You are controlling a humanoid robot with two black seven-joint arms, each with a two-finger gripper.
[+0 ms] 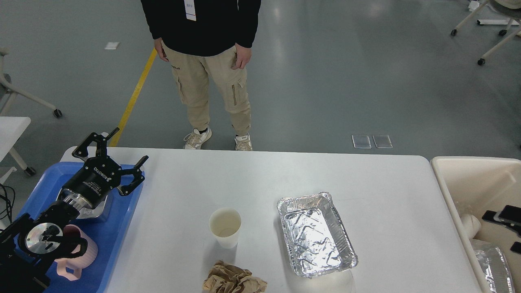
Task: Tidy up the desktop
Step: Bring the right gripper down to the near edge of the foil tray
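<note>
The white desktop (252, 179) carries a white paper cup (225, 226), an empty foil tray (316, 235) and a crumpled brown paper (235, 278) at the front edge. My left gripper (131, 143) is open and empty, held above the blue tray's (110, 240) far right part at the table's left end. My right gripper (504, 216) shows only as dark parts at the right edge, over the beige bin (445, 187); its fingers cannot be told apart.
The blue tray holds a pink mug (79, 252) and a metal dish (97, 208), partly hidden by my left arm. The beige bin holds a foil container (494, 264) and a white cup (471, 224). A person (205, 61) stands behind the table.
</note>
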